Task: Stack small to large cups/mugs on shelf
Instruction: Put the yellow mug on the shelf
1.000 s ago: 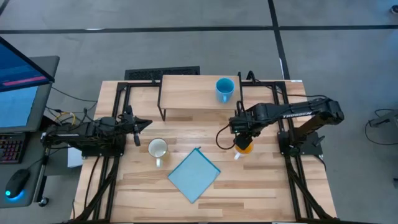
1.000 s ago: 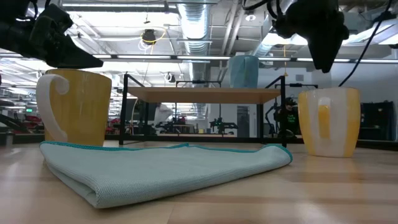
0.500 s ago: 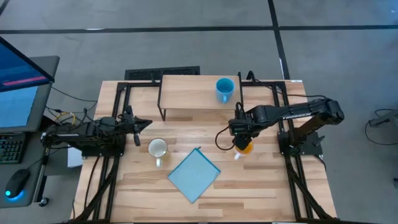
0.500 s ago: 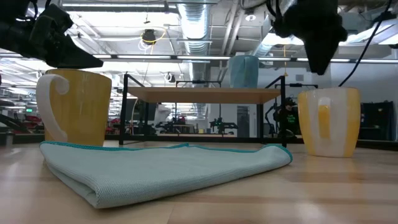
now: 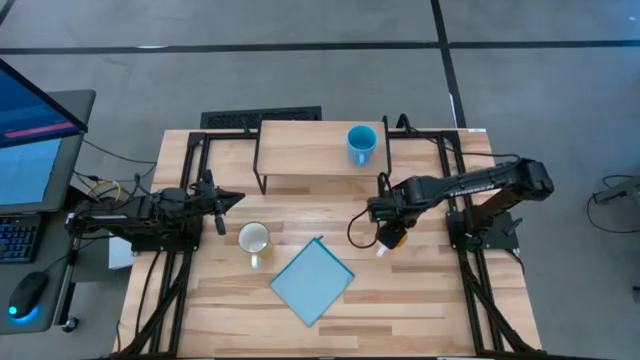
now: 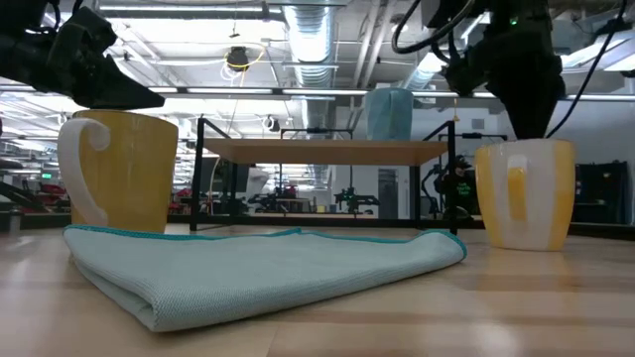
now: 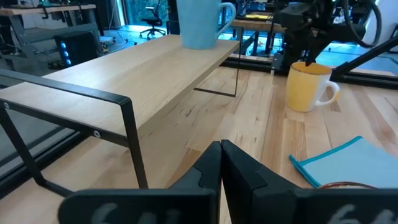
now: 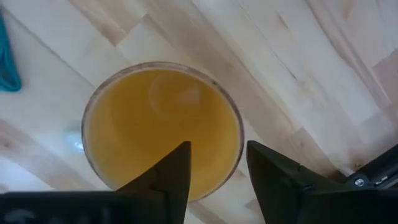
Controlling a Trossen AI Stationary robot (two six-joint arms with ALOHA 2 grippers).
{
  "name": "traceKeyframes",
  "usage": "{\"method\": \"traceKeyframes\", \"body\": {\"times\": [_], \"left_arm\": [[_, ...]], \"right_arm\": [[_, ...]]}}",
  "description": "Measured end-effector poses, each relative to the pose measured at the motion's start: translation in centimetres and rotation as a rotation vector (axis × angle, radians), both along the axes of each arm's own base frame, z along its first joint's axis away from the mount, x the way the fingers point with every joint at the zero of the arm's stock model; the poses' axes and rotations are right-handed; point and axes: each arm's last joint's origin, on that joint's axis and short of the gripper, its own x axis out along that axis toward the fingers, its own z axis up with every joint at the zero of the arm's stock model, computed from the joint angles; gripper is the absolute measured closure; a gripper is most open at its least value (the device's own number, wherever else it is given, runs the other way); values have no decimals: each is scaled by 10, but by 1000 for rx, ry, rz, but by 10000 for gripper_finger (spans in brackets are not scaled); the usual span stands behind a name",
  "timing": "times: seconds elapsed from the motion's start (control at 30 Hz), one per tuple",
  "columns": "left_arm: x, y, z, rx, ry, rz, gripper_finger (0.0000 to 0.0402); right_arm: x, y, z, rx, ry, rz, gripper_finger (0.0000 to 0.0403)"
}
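The orange mug (image 5: 393,238) with a white handle stands upright on the table, right of centre; it also shows in the low view (image 6: 524,194). My right gripper (image 8: 217,149) is open just above it, pointing down. One finger is over the mug's hollow and the other over its rim (image 8: 239,140). The light-blue mug (image 5: 361,143) stands on the shelf (image 5: 300,150). The cream mug (image 5: 253,238) stands left of centre. My left gripper (image 7: 221,163) is shut and empty near the table's left edge, level with the shelf's front legs.
A light-blue square cloth (image 5: 312,280) lies flat on the table between the two mugs, toward the near edge. The shelf's black legs (image 5: 260,180) stand at the far middle. Black frame rails (image 5: 470,250) run along both sides of the table.
My right gripper has gone down onto the orange mug, from well above it to rim height, staying open. The mug has kept its place.
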Motion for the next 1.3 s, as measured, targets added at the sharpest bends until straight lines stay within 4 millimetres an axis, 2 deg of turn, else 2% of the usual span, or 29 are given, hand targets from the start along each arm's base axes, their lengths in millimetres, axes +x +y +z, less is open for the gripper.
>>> {"method": "traceKeyframes", "body": {"times": [0.4, 0.7, 0.93, 1.3], "left_arm": [[0, 0, 0, 6, 3, -1, 401], [0, 0, 0, 7, 3, -2, 401], [0, 0, 0, 7, 3, -1, 401], [0, 0, 0, 7, 3, -1, 401]], "right_arm": [[6, -22, -1, 15, -49, 56, 243], [5, -22, -2, 41, -37, 93, 247], [-4, -21, -20, 78, 19, 83, 251], [3, -23, -21, 74, -48, 85, 255]]}}
